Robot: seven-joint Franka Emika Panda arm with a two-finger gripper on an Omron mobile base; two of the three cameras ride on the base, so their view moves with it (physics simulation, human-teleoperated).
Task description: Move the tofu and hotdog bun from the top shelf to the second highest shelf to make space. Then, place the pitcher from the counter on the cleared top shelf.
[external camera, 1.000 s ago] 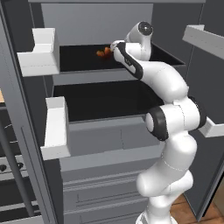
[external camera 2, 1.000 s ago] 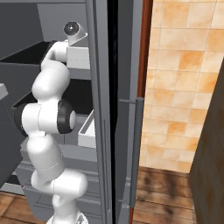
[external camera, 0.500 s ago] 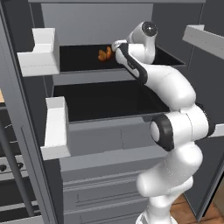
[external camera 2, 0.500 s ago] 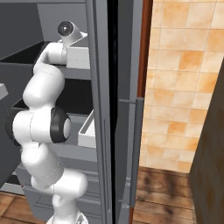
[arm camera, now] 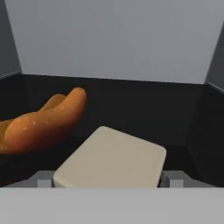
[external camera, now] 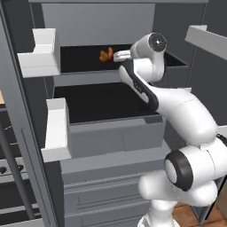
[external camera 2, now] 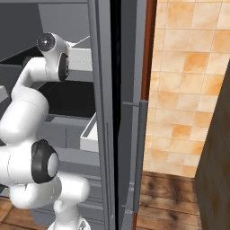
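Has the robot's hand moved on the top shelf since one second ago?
Yes. In the left base view the gripper has drawn back over the top shelf away from the hotdog bun; its closed fingers now hold the tofu.

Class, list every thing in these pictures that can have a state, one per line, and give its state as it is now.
tofu: held in the gripper, lifted off the top shelf
hotdog bun: lying on the top shelf
top shelf: holds only the hotdog bun
second shelf: bare where visible
gripper: closed, holding the tofu
fridge door: open
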